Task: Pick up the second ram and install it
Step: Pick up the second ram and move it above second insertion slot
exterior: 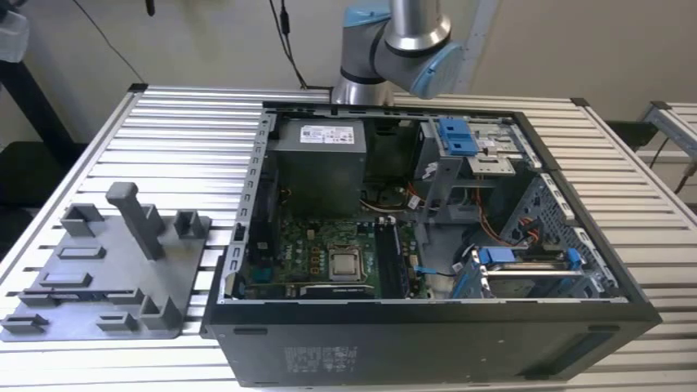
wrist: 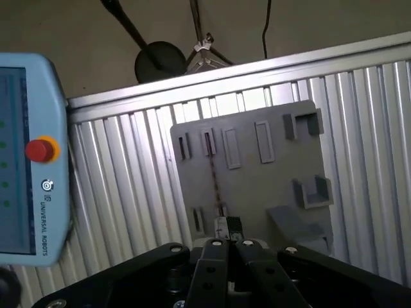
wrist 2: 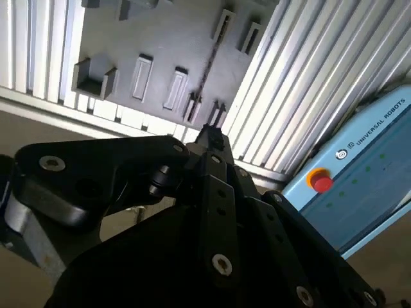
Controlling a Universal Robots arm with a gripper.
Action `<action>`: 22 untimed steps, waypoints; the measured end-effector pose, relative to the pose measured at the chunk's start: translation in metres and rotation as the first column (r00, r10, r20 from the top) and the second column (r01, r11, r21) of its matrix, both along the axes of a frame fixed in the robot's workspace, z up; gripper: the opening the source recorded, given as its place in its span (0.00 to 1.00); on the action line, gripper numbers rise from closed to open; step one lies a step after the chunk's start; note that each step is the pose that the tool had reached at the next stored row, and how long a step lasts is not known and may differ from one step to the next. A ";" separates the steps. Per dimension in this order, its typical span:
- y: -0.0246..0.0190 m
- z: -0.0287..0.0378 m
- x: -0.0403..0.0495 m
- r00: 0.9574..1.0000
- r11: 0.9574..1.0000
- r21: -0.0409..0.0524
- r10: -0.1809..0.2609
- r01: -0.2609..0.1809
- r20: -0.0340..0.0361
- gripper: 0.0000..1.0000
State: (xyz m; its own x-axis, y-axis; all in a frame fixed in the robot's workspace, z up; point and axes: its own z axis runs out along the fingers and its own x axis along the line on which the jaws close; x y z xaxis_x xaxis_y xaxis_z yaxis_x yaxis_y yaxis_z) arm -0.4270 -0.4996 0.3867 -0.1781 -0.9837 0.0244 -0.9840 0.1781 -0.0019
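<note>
The second ram shows as a thin dark strip standing on edge on the grey fixture plate, spanning two small slots. The second wrist view shows the same ram on the plate. My gripper hovers well above the plate with its black fingers pressed together and nothing between them. In both wrist views its tips line up near one end of the strip. In the exterior view the plate lies to the left of the open computer case.
Inside the case, the motherboard carries the square silver processor chip, with dark memory slots beside it. Blue clips sit at the back. A tall post rises from the plate. A blue pendant lies beside the ribbed table.
</note>
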 end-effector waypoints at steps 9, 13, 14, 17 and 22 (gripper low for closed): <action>0.0003 0.0000 0.0000 0.997 0.997 -0.001 0.076 -0.076 0.000 0.11; 0.0003 0.0000 0.0000 0.997 0.997 -0.001 0.077 -0.077 0.000 0.11; 0.0003 0.0000 0.0000 0.997 0.997 -0.001 0.077 -0.077 0.000 0.12; 0.0003 0.0000 0.0000 0.997 0.997 -0.001 0.078 -0.078 0.000 0.24; 0.0003 0.0001 0.0000 0.997 0.997 -0.001 0.079 -0.079 0.000 0.42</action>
